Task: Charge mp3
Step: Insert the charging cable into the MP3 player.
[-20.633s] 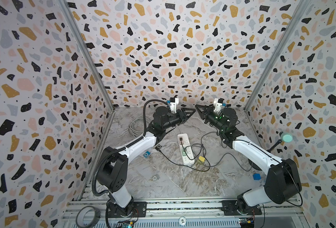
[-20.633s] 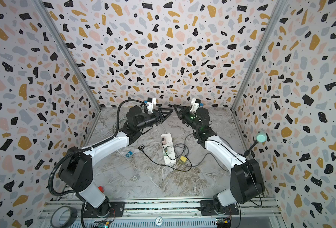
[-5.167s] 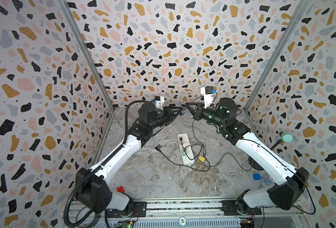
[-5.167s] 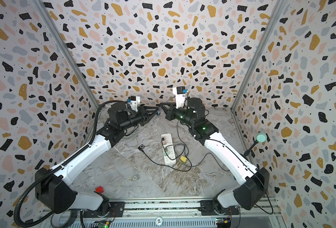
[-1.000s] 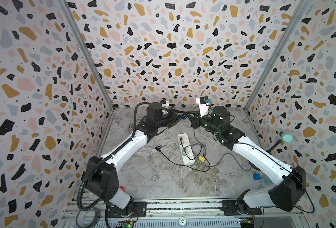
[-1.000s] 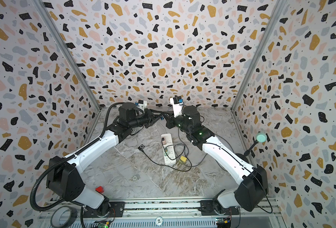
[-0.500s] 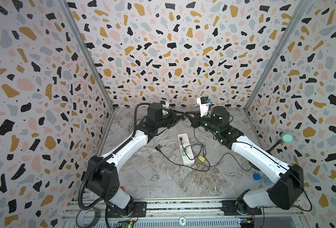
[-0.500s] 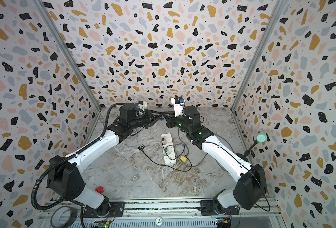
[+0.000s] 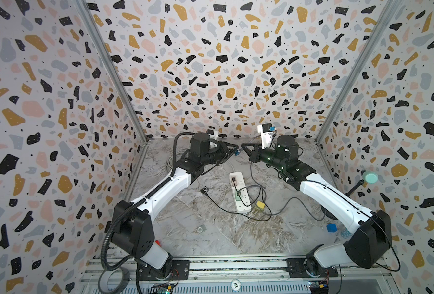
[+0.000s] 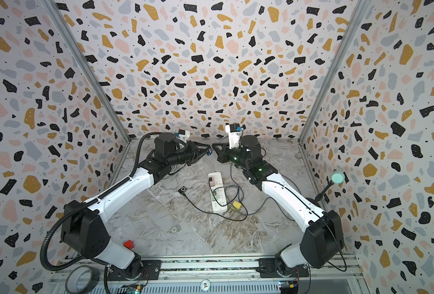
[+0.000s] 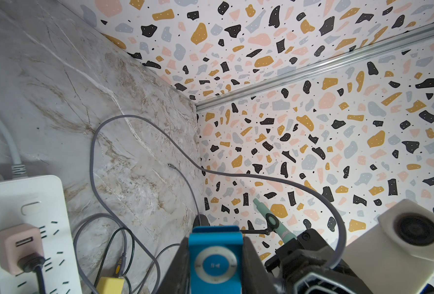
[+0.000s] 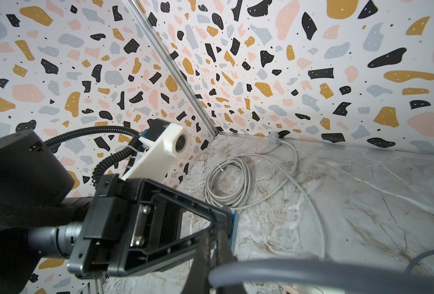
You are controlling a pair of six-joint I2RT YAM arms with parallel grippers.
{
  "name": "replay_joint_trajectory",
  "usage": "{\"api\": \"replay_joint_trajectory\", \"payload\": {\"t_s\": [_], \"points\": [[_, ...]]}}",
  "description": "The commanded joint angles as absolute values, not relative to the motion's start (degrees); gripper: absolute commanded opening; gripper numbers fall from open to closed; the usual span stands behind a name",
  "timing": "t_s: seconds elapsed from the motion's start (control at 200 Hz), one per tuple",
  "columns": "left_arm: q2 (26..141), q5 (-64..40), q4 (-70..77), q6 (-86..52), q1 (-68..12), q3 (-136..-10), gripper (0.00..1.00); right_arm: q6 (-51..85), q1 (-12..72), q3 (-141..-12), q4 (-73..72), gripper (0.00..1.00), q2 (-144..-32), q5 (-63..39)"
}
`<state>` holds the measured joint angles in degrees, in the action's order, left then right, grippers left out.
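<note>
A blue mp3 player (image 11: 216,257) with a round silver control ring is pinched between the fingers of my left gripper (image 11: 214,241), held in the air over the back of the table. In both top views it shows as a small blue spot (image 9: 237,152) (image 10: 208,152) at the left gripper's tips. My right gripper (image 12: 214,238) faces it tip to tip (image 9: 243,147), almost touching the player's blue edge (image 12: 233,226). It is shut on the end of a grey cable (image 12: 287,272); the plug itself is hidden. That cable trails down to the table (image 11: 93,142).
A white power strip (image 9: 240,193) lies mid-table with a pink charger (image 11: 19,244) plugged in. Nearby are a black mp3 player (image 9: 204,190) on a black cable, a yellow block (image 9: 260,204), a blue cube (image 9: 332,227) and a coiled white cord (image 12: 226,183) in the back corner.
Over the last second the left arm holds almost still while the right draws back a little, tips facing. Long before, the blue mp3 player lay on the table at the left; now the left gripper holds it raised.
</note>
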<state>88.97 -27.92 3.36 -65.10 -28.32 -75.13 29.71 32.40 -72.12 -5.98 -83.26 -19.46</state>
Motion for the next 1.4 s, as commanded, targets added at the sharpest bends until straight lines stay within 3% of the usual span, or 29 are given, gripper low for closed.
{"api": "replay_joint_trajectory", "payload": {"t_s": [0.0,0.506,1.397], "points": [[86.45,-38.55,13.59,-60.50,-32.73,-83.77,0.00,29.71,33.34,-69.52,8.23,0.00,-88.63,-19.79],[88.21,-37.86,5.98,-55.11,-34.12,-87.80,0.00,29.36,33.74,-71.89,10.59,0.00,-90.85,-20.01],[86.13,-39.29,22.09,-64.93,-33.85,-81.94,0.00,31.29,34.48,-66.94,8.77,0.00,-90.26,-21.19]]}}
